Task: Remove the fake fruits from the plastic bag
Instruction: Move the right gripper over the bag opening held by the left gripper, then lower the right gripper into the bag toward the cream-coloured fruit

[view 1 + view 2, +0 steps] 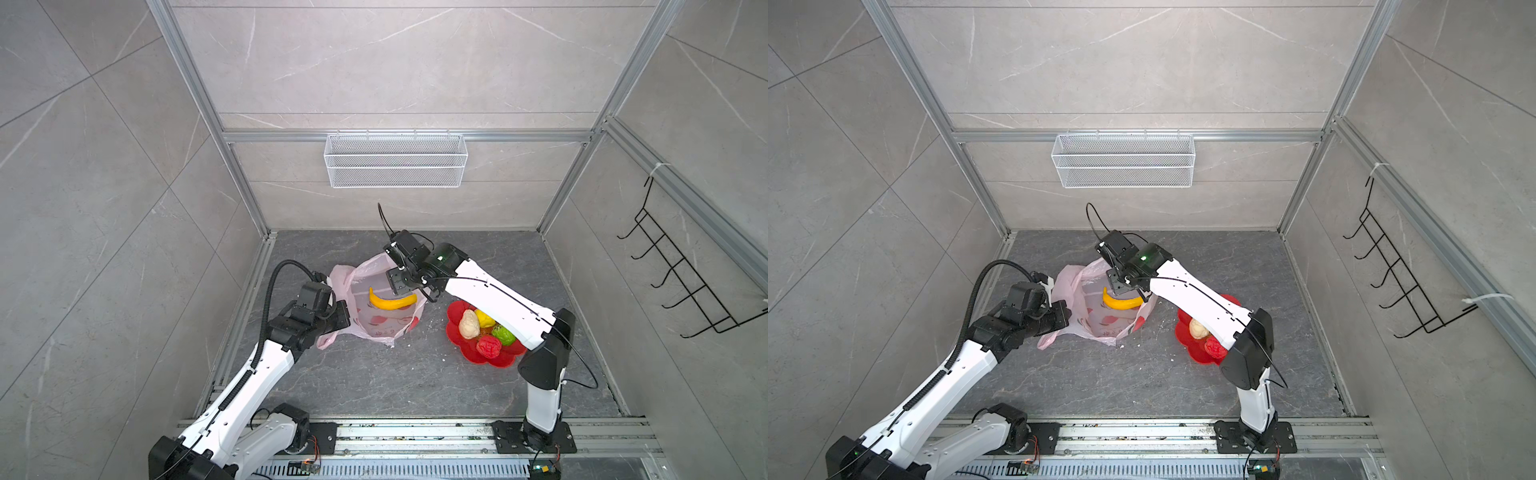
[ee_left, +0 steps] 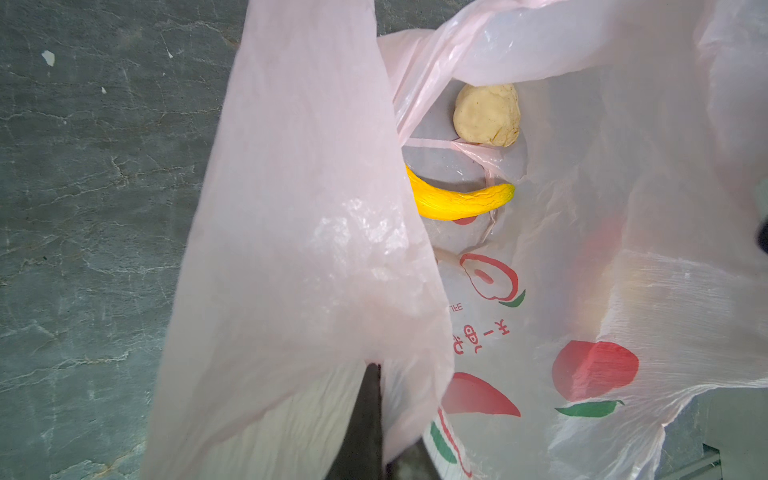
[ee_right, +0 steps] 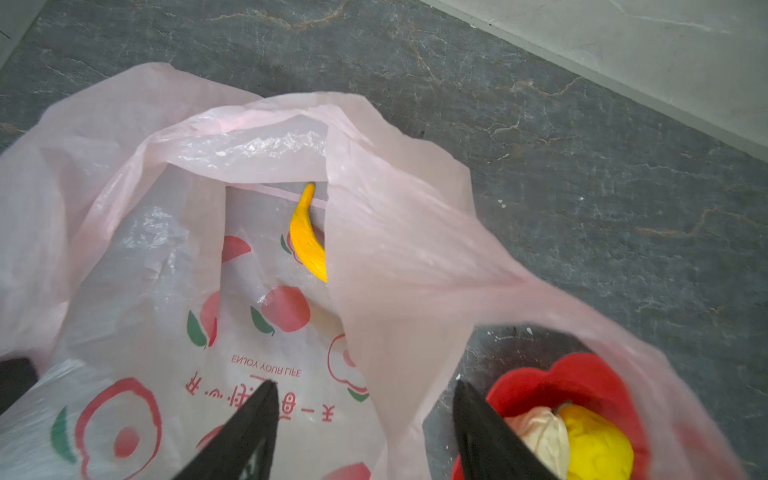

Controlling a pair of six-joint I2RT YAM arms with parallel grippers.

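Left wrist view is showing two fruits lying inside the bag point(image 2: 291, 249): the banana point(image 2: 457, 203) is resting on the bag floor, and a beige lump point(image 2: 488, 114) is sitting just beyond it, apart from it, partly under a fold of film. Left gripper point(image 1: 343, 313) is clamping fully closed on the bag's side film, holding the mouth lifted open. Right gripper point(image 3: 365, 384) is hanging over the mouth with jaws standing wide apart and nothing between them. In both top views it is hovering just beyond the banana, not gripping it. The dish point(image 1: 505, 360), to the right of the bag, is carrying four fruits already out: second lump point(image 1: 469, 324), yellow ball point(image 1: 484, 318), green ball point(image 1: 503, 334) and red ball point(image 1: 488, 347), all bunched together. Judgement: the task is running past halfway, with four out and two to go as far as the views are showing, though folds of film could be hiding more. The next pick is looking like the beige lump, since it is lying on the side where the open jaws are hanging. The banana is lying nearer and will likely be staying for a later pick.
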